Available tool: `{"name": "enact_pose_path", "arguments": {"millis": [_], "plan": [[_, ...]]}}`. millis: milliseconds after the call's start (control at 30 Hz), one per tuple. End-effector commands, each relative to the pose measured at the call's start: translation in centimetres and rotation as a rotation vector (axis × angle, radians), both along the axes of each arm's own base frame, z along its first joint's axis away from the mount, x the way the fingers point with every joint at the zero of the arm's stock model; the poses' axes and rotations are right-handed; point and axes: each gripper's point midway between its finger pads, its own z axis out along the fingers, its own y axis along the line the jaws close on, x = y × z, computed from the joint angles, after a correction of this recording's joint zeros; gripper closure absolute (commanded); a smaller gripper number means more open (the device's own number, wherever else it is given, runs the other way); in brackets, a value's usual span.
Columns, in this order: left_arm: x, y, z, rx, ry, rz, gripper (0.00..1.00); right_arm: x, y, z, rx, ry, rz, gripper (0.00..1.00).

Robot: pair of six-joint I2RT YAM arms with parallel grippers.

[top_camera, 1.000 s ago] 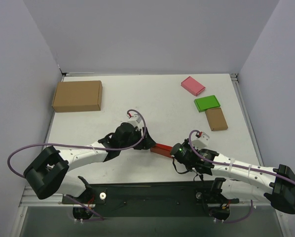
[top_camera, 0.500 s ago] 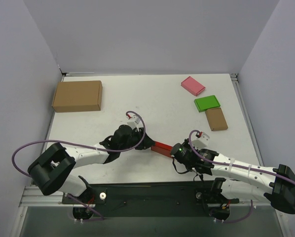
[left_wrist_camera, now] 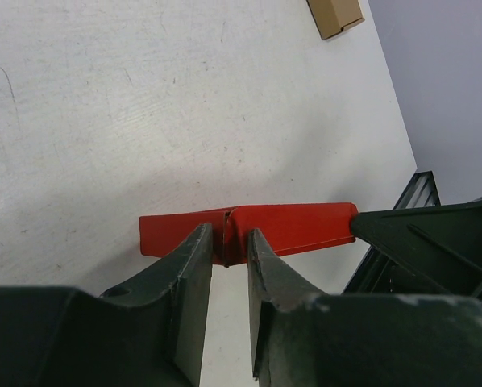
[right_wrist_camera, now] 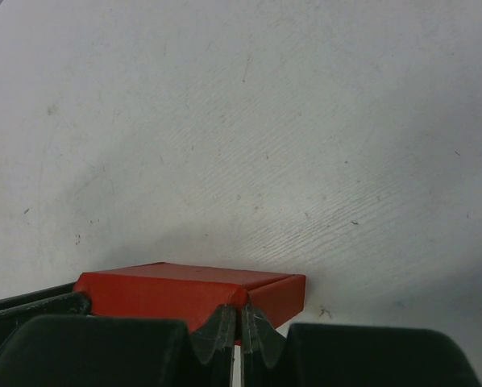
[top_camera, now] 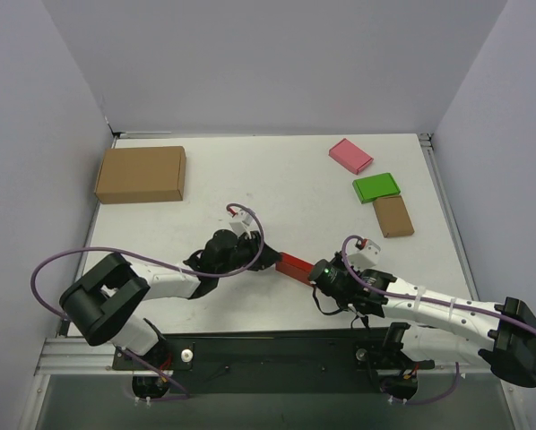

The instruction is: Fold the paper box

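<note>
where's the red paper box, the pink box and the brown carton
paper box [top_camera: 295, 265]: top view, its visible red middle
pink box [top_camera: 350, 155]: top view, centre of top face
brown carton [top_camera: 141, 174]: top view, centre of top face

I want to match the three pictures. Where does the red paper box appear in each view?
Top external: paper box low centre, between left gripper and right gripper.
Left wrist: paper box at the centre of the picture.
Right wrist: paper box at the bottom, left of centre.
Shared landmark: the white table under it in all three.
</note>
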Motion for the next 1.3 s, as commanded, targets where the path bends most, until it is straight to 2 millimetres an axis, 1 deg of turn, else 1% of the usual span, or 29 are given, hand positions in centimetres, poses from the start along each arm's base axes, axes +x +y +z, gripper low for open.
{"name": "enact_pose_path", "arguments": {"millis": [0, 33, 100, 133, 200, 300, 467, 633, 667, 733, 767, 800, 833, 867, 900, 967, 1000, 1033, 1067, 1100, 1133, 1167, 1233, 1267], "plan": [[-3.5, 2.5, -7.0, 0.157, 0.155, -0.038, 0.89, -2.0, -1.9, -2.6, -0.124, 0.107, 0.029, 1.0], [-3.5, 2.5, -7.0, 0.148, 0.15, -0.037, 0.9, -2.0, -2.0, -2.6, -0.126, 0.108, 0.03, 1.0], [-4.0, 3.0, -7.8, 0.155, 0.163, -0.034, 0.94, -2.0, -2.0, -2.7, -0.125, 0.11, 0.029, 1.0], [-4.0, 2.8, -7.6, 0.144, 0.153, -0.039, 0.95, -2.0, -2.0, -2.6, -0.125, 0.108, 0.029, 1.0], [-4.3, 3.0, -8.0, 0.147, 0.156, -0.046, 0.96, -2.0, -2.1, -2.7, -0.127, 0.109, 0.029, 1.0], [-4.5, 2.8, -7.6, 0.125, 0.141, -0.062, 0.96, -1.9, -2.0, -2.4, -0.133, 0.099, 0.043, 1.0], [-4.8, 2.6, -6.8, 0.118, 0.1, -0.082, 0.95, -1.8, -1.2, -1.2, -0.143, 0.057, 0.088, 1.0], [-4.5, 2.1, -5.7, 0.104, 0.078, -0.096, 0.96, -1.7, -0.7, 0.0, -0.144, 0.014, 0.12, 1.0], [-4.5, 2.0, -5.6, 0.104, 0.073, -0.098, 0.96, -1.6, -0.5, 0.4, -0.145, 0.0, 0.129, 0.88], [-4.1, 1.8, -5.1, 0.106, 0.063, -0.09, 0.94, -1.6, -0.4, 0.9, -0.15, -0.02, 0.147, 0.78], [-3.9, 1.7, -4.8, 0.108, 0.055, -0.091, 0.92, -1.7, -0.1, 1.4, -0.145, -0.035, 0.16, 0.68], [-3.9, 1.8, -4.7, 0.116, 0.056, -0.092, 0.87, -1.6, 0.0, 1.8, -0.149, -0.052, 0.172, 0.65], [-3.6, 1.8, -4.4, 0.123, 0.048, -0.087, 0.84, -1.6, -0.1, 2.1, -0.151, -0.063, 0.176, 0.62], [-3.2, 1.5, -3.6, 0.12, 0.023, -0.09, 0.8, -1.7, 0.1, 2.4, -0.152, -0.073, 0.19, 0.57], [-3.1, 1.7, -3.2, 0.134, 0.019, -0.088, 0.7, -1.6, 0.1, 2.9, -0.156, -0.093, 0.2, 0.54], [-2.3, 1.7, -2.1, 0.151, -0.023, -0.076, 0.6, -1.6, 0.2, 3.5, -0.164, -0.112, 0.218, 0.46], [-2.3, 2.1, -1.4, 0.161, -0.03, -0.07, 0.55, -1.5, 0.5, 4.1, -0.16, -0.127, 0.227, 0.44], [-2.2, 2.3, -0.9, 0.165, -0.043, -0.064, 0.47, -1.4, 0.5, 4.5, -0.182, -0.14, 0.244, 0.43], [-1.8, 2.7, -0.7, 0.182, -0.059, -0.05, 0.43, -1.4, 0.6, 4.7, -0.19, -0.15, 0.252, 0.4], [-1.8, 3.0, 0.2, 0.186, -0.072, -0.043, 0.4, -1.4, 0.8, 4.9, -0.204, -0.158, 0.266, 0.38], [-1.7, 3.4, 0.4, 0.197, -0.08, -0.033, 0.34, -1.2, 1.1, 5.4, -0.211, -0.172, 0.275, 0.37], [-1.3, 3.9, 0.7, 0.213, -0.099, -0.016, 0.32, -1.2, 1.2, 5.7, -0.242, -0.179, 0.301, 0.35], [-1.3, 4.9, 1.2, 0.241, -0.111, -0.001, 0.28, -0.9, 2.0, 6.1, -0.266, -0.189, 0.332, 0.29], [-0.8, 5.5, 1.8, 0.238, -0.122, 0.019, 0.25, -0.7, 2.0, 6.1, -0.301, -0.19, 0.358, 0.21]]}}
